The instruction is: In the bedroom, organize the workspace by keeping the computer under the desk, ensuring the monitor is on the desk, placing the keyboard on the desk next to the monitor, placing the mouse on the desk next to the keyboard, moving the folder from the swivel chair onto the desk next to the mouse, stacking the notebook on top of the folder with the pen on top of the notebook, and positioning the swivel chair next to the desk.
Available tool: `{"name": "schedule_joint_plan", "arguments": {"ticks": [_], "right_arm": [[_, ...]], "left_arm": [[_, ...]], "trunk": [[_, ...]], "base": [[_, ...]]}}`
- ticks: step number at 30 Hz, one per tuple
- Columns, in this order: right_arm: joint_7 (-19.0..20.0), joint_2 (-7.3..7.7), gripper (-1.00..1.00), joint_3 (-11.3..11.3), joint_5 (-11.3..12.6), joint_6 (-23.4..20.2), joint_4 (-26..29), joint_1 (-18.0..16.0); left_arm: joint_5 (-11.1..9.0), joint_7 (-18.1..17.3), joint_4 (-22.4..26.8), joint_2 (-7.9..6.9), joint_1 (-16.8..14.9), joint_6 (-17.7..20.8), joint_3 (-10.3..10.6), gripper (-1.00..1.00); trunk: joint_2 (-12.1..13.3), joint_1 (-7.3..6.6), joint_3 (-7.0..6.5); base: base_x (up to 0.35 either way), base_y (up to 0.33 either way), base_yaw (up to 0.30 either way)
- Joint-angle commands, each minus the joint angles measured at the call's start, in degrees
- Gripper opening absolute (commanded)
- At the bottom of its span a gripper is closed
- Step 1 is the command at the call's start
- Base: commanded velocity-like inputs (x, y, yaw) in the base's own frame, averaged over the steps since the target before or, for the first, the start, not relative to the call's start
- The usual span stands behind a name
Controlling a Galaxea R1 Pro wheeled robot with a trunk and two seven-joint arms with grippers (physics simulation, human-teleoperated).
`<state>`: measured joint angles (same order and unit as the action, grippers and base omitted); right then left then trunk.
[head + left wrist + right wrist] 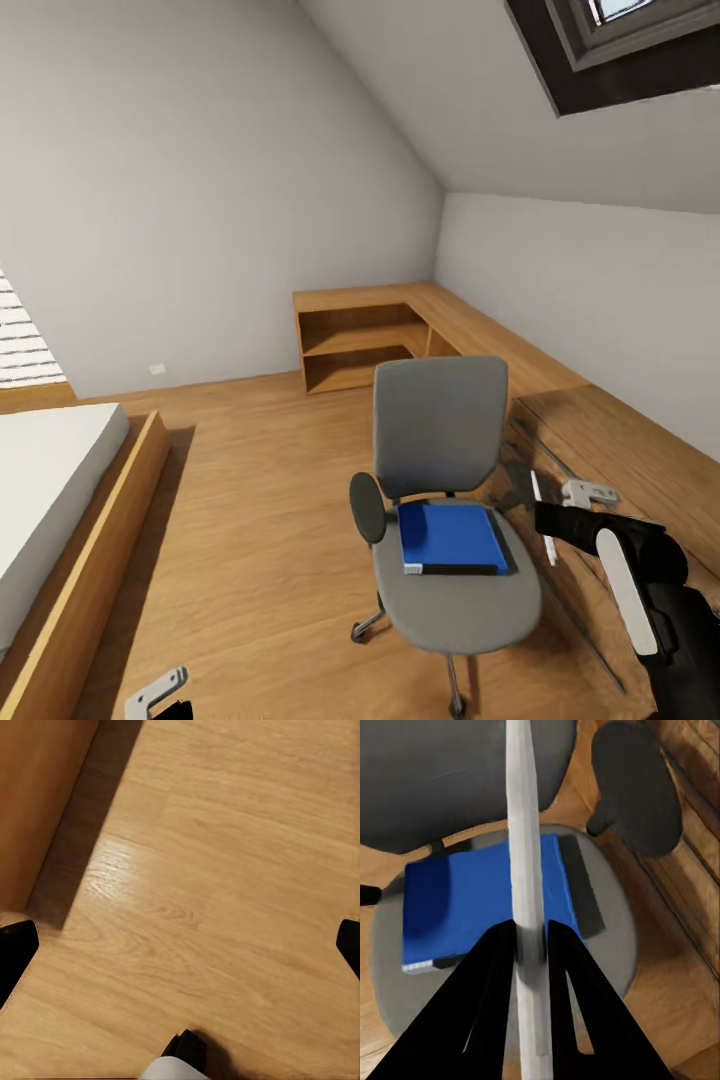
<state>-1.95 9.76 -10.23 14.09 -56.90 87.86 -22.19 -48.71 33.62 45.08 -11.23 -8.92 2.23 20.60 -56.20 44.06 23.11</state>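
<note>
Folder (451, 537) lies on swivel chair (440, 425) seat; right pincer (531, 945) clenches pen (526, 855); left pincer's state unclear.

Sloped grey walls (200, 180), a skylight (620, 40), light wood floor (260, 520), low oak shelving (360, 345) in the corner, a bed (50, 480) at left

The swivel chair (440, 470) is grey with black armrests and a chrome base. On its seat lies a bright-blue folder (450, 535) with a black edge and a pale strip at one corner. The pen (526, 870) is white, clamped between the black fingers of the right gripper (531, 945). The floor (250, 520) is light wood with faint grain, the low shelving (370, 340) at twelve o'clock oak-toned, the walls (180, 200) pale grey, the bed (50, 480) white.
</note>
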Motion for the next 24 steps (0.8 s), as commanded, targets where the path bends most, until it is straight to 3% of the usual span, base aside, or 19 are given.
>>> {"name": "schedule_joint_plan", "arguments": {"ticks": [1, 6, 11, 12, 15, 19, 20, 24], "right_arm": [[0.0, 0.0, -1.0, -1.7, 0.7, -0.2, 0.2, 0.0], [0.0, 0.0, -1.0, -5.2, 0.7, -0.3, 1.1, 0.0], [0.1, 0.0, -1.0, -6.0, 0.8, -0.4, 1.6, 0.0], [0.0, 0.0, -1.0, -6.2, 0.8, -0.5, 1.7, 0.0], [0.0, 0.04, -1.0, -6.4, 0.7, -0.5, 1.8, 0.0], [0.0, 0.12, -1.0, -7.6, 0.7, -0.6, 1.9, 0.0], [0.0, 0.17, -1.0, -11.1, 0.5, -0.6, 1.9, 0.0], [0.0, 0.19, -1.0, -11.9, 0.3, -0.3, 1.8, 0.0]], "left_arm": [[-0.1, 0.5, -0.3, -0.12, 0.0, 0.2, 0.3, 1.0], [-0.1, 0.4, -5.0, -0.05, 0.0, -0.2, 0.4, 1.0], [0.0, -0.9, -10.5, 0.12, 0.0, -1.9, 0.4, 1.0], [-0.2, -4.3, -14.2, 0.19, 0.0, -3.8, 0.4, 1.0], [-0.4, -11.0, -19.4, 0.23, 0.0, -5.2, 0.5, 1.0], [-0.4, -16.1, -22.7, 0.3, 0.0, -5.8, 0.5, 1.0], [-0.5, -17.9, -24.0, 0.87, 0.0, -9.8, 0.4, 1.0], [-0.5, -18.0, -24.1, 1.24, 0.0, -11.0, 0.4, 1.0]], "trunk": [[0.4, -0.26, -0.11], [2.4, -1.35, -0.86], [4.4, -2.45, -1.69], [4.8, -2.67, -1.86], [6.0, -3.33, -2.4], [7.6, -4.21, -3.11], [7.6, -4.21, -3.13], [7.6, -4.21, -3.2]], "base": [[-0.324, 0.094, -0.285], [-0.325, 0.094, -0.223], [-0.326, 0.089, -0.071], [-0.326, 0.035, -0.015], [-0.32, 0.019, -0.008], [-0.211, 0.006, -0.003], [-0.006, 0.0, -0.208], [-0.004, 0.0, -0.232]]}}
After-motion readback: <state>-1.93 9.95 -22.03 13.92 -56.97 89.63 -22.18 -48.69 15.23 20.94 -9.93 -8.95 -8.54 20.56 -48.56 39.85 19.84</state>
